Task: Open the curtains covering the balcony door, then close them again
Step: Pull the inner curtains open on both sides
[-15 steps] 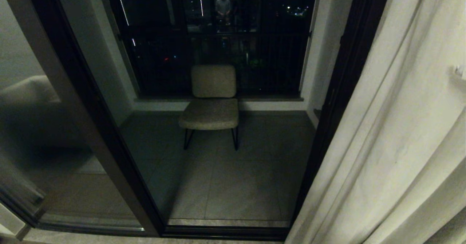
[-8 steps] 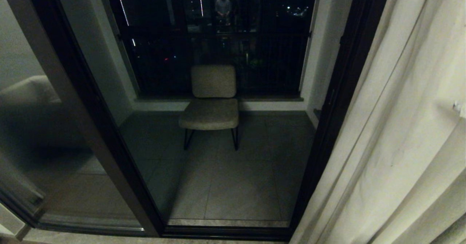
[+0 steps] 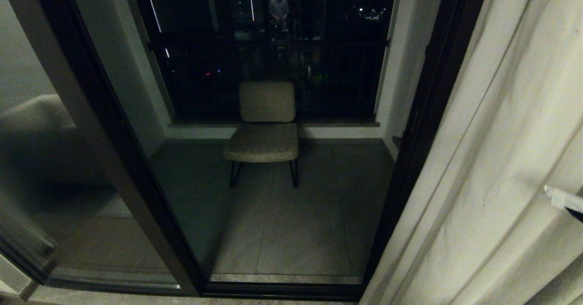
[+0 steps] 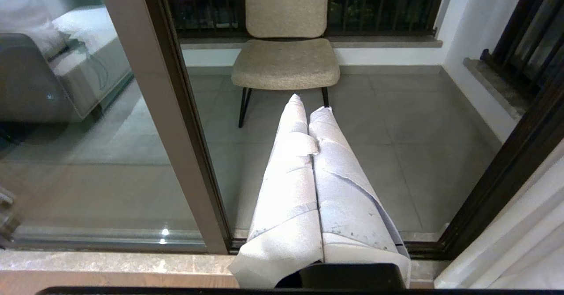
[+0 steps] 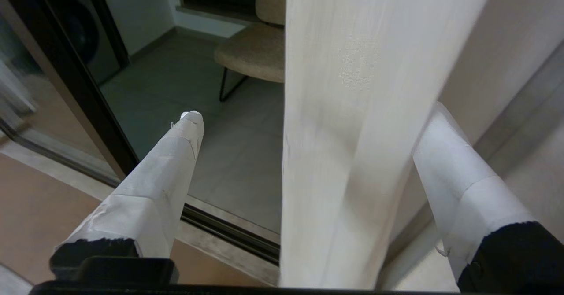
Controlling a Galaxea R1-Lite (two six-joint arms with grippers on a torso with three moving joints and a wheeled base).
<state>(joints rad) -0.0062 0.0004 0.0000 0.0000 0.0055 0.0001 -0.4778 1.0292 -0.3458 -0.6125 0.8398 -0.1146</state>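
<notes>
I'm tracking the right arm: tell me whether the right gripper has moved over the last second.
Yes. In the head view the right gripper has dropped down the right-hand curtain, measured against the door frame, which stays put.

A flat at night, high up. Cream curtains (image 3: pixel 492 168) hang beside a dark-framed glass balcony door (image 3: pixel 423 127), and beyond it a padded chair (image 3: pixel 266 127) stands on balcony tiles, city lights behind the railing (image 3: pixel 273 77).

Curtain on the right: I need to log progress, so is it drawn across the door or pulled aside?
Pulled aside. The curtain hangs bunched at the right of the door, whose glass shows the chair. The open right gripper straddles a fold.
</notes>
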